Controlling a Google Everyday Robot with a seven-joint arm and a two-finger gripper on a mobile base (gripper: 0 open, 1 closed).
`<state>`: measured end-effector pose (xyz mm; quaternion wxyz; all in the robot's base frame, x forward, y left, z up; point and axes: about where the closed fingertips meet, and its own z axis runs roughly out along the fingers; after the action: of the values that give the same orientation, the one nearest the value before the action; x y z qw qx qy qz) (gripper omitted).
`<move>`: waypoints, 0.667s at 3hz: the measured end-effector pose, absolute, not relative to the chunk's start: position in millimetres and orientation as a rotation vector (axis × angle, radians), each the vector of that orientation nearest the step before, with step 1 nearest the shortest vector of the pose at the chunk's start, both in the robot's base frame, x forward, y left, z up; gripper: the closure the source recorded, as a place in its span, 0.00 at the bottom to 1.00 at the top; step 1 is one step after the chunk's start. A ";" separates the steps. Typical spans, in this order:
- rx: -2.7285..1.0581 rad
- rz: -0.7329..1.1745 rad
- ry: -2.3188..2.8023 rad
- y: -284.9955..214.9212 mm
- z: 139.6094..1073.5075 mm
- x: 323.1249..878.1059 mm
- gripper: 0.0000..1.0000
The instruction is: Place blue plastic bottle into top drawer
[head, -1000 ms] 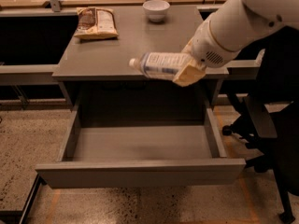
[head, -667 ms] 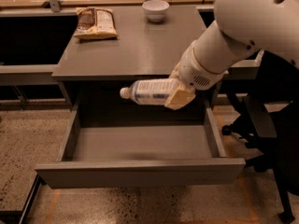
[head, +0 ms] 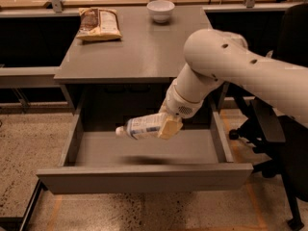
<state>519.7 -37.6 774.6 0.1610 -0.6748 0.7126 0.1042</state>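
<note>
The blue plastic bottle is pale and translucent with a white cap pointing left and a bluish-white label. It lies on its side in the air, held over the middle of the open top drawer. My gripper is opening at the bottle's base end, its tan fingers around it. The white arm reaches in from the right. The bottle casts a shadow on the drawer floor below it and hangs a little above that floor.
The grey desk stands behind the drawer, with a white bowl at its back and a brown snack bag at its back left. A black office chair stands to the right. The floor is speckled.
My gripper has carried the bottle down and forward from the desk's front edge to a low spot over the open drawer. The drawer and desk items have not moved.
</note>
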 end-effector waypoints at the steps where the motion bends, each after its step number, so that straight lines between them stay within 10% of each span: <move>1: -1.957 0.381 2.068 -23.7 732.1 532.1 0.61; 2: -1.962 0.392 2.071 -22.8 727.0 531.2 0.38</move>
<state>531.2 -22.8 727.0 0.1306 -0.6755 0.7130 0.1350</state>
